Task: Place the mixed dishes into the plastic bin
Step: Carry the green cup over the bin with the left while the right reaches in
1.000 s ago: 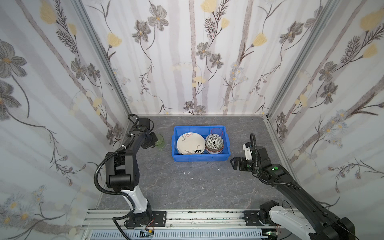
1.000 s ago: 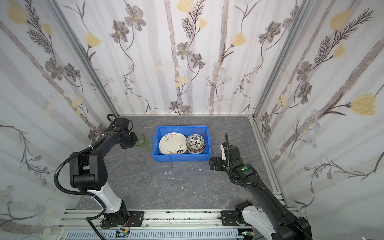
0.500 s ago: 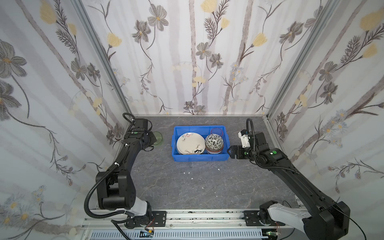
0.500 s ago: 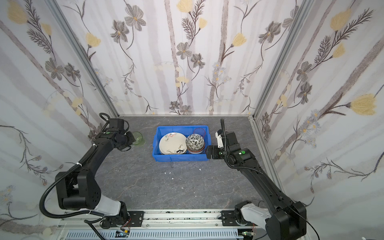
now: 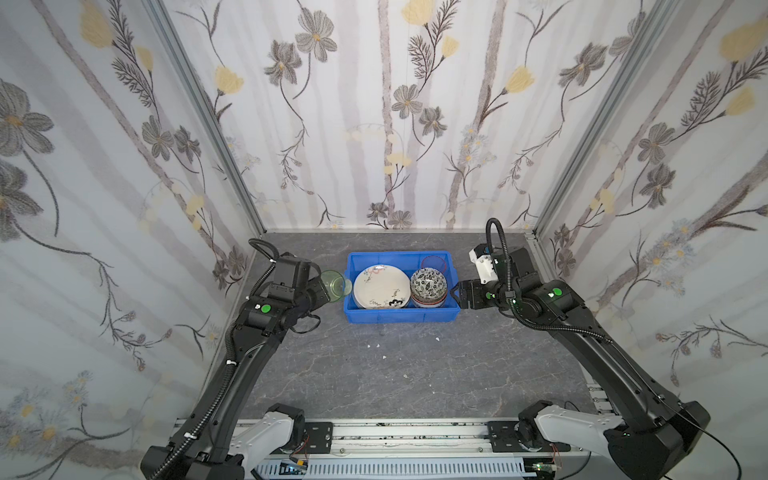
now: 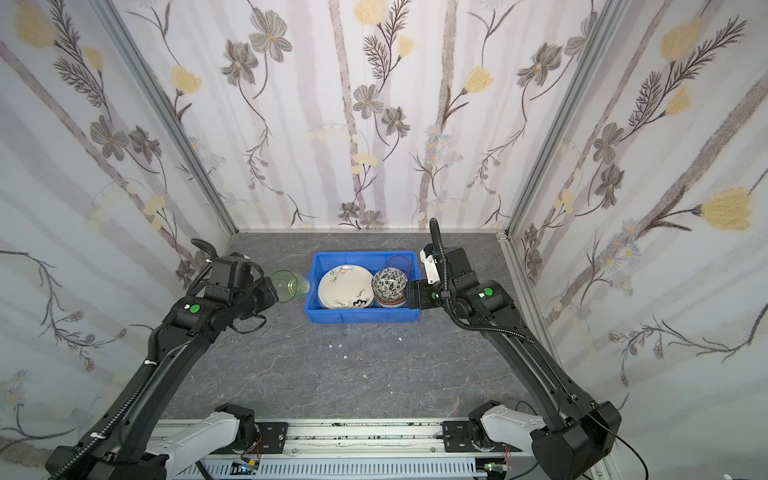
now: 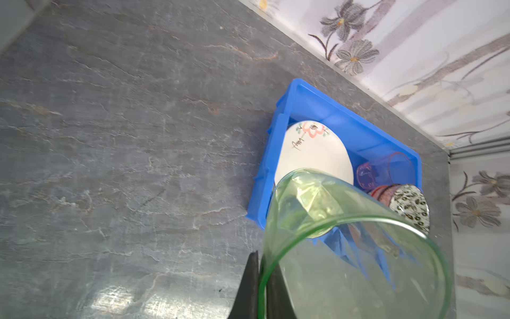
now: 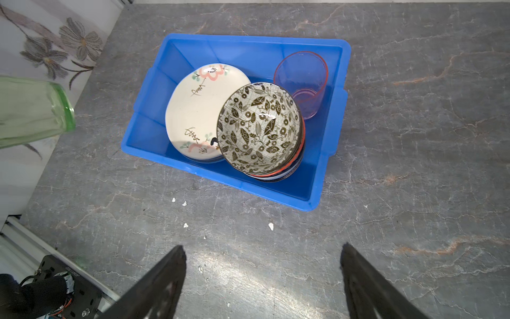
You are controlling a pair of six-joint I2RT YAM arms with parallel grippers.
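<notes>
**At the bin's left end: green tumbler pinched by its rim**

Between the fingers of the left end effector (image 7: pixel 262 265), which is closed, sits the thin wall of the green tumbler (image 7: pixel 345 234), with one finger inside the mouth and one outside. I think this pinch is chosen because the body is too wide and too smooth to take around. The tumbler hangs tilted, its base toward the plastic bin (image 5: pixel 399 316). It is just outside the bin's left end and above the bench (image 5: pixel 374 374); whether it touches the rim I cannot tell. It is translucent and narrows toward the base.

The right end effector (image 8: pixel 262 247) is wide open and empty. It is over the bench near the bin's right end, probably so that the two arms do not meet.

Inside the bin, a glossy cream plate (image 8: pixel 193 110) with pink flowers lies on the left side. Beside it a black-white leaf bowl (image 8: pixel 259 127) is nested on other bowls, which saves room. A translucent pink tumbler (image 8: pixel 303 74) stands upright in the back right corner. The free place seems narrow, so setting down the green tumbler will need care. Small white chips (image 8: pixel 271 226) lie on the grey, veined bench.
</notes>
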